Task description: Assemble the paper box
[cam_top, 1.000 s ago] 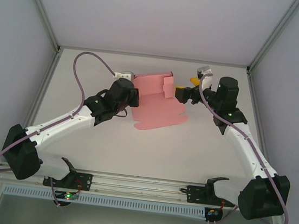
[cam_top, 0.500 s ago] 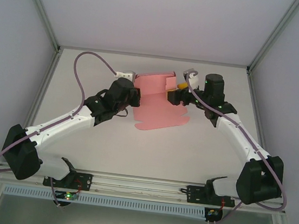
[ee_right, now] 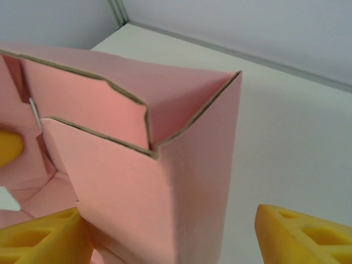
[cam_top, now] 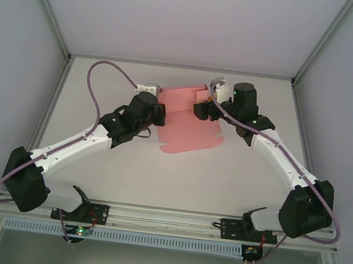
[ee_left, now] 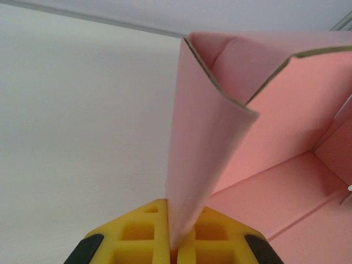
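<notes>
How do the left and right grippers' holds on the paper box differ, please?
The left gripper is shut on an upright wall of the paper box; the right gripper is open, straddling a folded corner. The left is at its left side, the right at its right. Both have yellow fingers.

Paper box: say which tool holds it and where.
Left tool pinches the paper box by its left flap; right tool straddles the right wall, open.

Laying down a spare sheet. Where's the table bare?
Bare: the near middle of the table, between left arm, right arm and paper box; also right of the right arm. Crowded: far centre, where left tool and right tool meet the box.
</notes>
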`<state>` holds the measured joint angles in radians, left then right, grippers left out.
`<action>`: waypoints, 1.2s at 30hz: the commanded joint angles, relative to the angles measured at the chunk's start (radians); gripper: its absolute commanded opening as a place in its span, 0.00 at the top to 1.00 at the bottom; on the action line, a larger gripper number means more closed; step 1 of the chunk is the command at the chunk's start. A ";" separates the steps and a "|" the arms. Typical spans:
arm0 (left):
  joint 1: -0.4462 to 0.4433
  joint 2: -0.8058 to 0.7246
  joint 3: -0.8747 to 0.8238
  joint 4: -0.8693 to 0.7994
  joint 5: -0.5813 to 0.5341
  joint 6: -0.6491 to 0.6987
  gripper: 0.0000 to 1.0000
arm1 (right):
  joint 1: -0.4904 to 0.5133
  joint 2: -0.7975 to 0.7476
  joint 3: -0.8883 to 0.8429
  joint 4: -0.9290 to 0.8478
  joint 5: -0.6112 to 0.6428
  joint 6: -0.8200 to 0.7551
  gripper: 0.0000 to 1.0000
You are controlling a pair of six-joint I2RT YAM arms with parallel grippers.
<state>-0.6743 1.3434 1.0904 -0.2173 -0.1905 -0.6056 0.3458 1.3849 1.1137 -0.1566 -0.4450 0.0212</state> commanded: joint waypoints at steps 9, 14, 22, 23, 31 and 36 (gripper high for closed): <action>-0.008 -0.013 0.005 0.001 -0.020 0.003 1.00 | -0.129 -0.083 -0.064 0.104 -0.387 0.039 0.16; -0.007 -0.021 -0.005 0.004 -0.022 0.012 1.00 | -0.170 -0.083 -0.066 0.106 -0.438 0.046 0.14; -0.007 -0.029 -0.027 0.032 -0.009 0.030 1.00 | -0.290 -0.182 -0.095 0.121 -0.339 0.149 0.12; -0.007 -0.030 -0.029 0.032 -0.007 0.030 1.00 | -0.321 -0.187 -0.106 0.139 -0.365 0.189 0.15; -0.007 -0.059 -0.056 0.098 0.050 0.052 1.00 | -0.399 -0.038 -0.146 0.310 -0.709 0.370 0.36; -0.006 -0.060 -0.053 0.104 0.077 0.064 1.00 | -0.355 0.040 -0.126 0.404 -0.792 0.372 0.45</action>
<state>-0.6743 1.3045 1.0351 -0.1741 -0.1318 -0.5701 -0.0296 1.4101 0.9798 0.1444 -1.1141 0.3782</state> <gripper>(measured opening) 0.067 0.566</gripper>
